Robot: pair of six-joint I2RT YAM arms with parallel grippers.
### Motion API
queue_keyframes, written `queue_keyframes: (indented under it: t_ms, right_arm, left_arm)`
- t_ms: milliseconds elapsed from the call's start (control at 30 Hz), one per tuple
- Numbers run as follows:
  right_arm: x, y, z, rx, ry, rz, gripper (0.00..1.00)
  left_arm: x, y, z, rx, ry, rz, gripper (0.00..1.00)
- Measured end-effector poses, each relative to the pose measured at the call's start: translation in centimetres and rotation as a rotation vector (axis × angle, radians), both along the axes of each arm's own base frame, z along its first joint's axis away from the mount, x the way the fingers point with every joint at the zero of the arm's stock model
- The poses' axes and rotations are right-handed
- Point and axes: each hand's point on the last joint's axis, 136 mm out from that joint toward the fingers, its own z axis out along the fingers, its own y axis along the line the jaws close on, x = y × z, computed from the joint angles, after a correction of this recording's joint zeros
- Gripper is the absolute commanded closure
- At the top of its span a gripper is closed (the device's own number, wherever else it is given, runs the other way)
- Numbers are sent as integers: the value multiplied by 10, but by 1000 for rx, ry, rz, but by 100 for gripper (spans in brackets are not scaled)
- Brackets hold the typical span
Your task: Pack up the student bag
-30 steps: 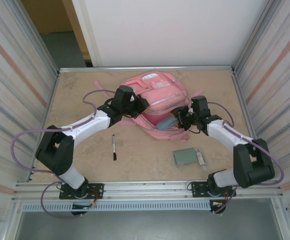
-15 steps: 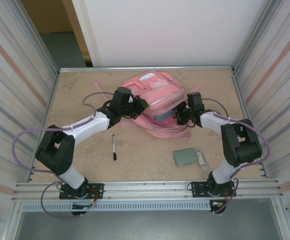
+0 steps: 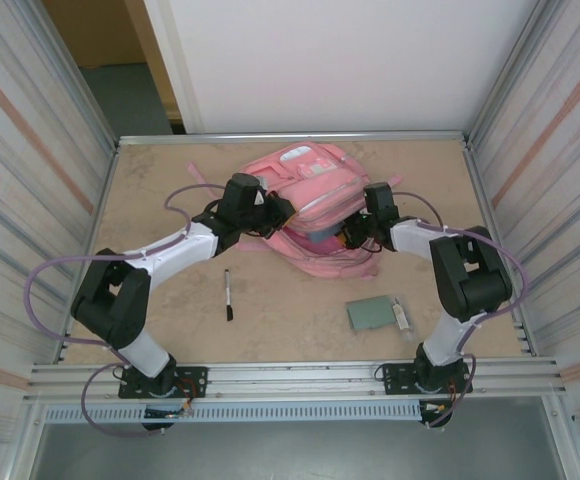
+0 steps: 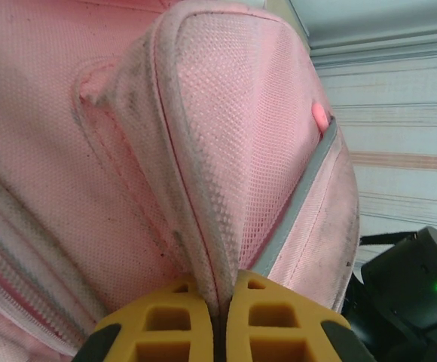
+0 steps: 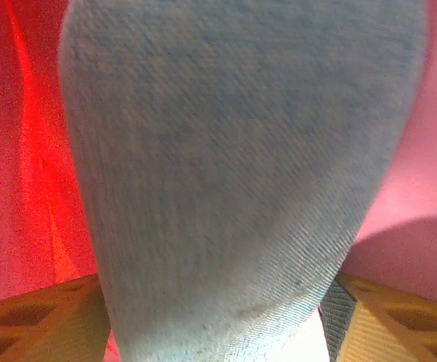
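Pinching a student bag [image 4: 226, 151] fold tight in left gripper [image 4: 217, 290]; straddling grey cloth [image 5: 233, 151] with right gripper [image 5: 218, 305] spread wide.

tan table [image 3: 290, 300], student bag [image 3: 310, 165], black pen [image 3: 228, 294], grey pad [image 3: 372, 313]

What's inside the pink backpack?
A grey-blue cloth thing lies inside the backpack, between the fingers of the right gripper. The backpack's own pink fabric covers anything else in there.
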Motion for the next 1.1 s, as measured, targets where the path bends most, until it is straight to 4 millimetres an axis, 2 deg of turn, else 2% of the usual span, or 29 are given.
queue_keyframes:
  t_ms: [133, 367, 533, 700, 933, 1100]
  right_arm:
    - [3, 6, 10, -9, -54, 34, 30]
    - [2, 0, 28, -48, -159, 85, 34]
    - [0, -6, 12, -52, -148, 72, 37]
    - [11, -3, -4, -23, -133, 32, 50]
    - [35, 23, 10, 66, -167, 22, 58]
    - [51, 42, 20, 123, -181, 18, 60]
  left_arm:
    - [1, 2, 0, 0, -1, -1, 100]
    - [2, 2, 2, -12, -2, -8, 100]
    - [0, -1, -5, -12, 19, -27, 100]
    - [0, -2, -5, -16, 25, -37, 100]
    - [7, -1, 3, -29, 18, -34, 100]
    - [12, -6, -1, -39, 39, -58, 100]
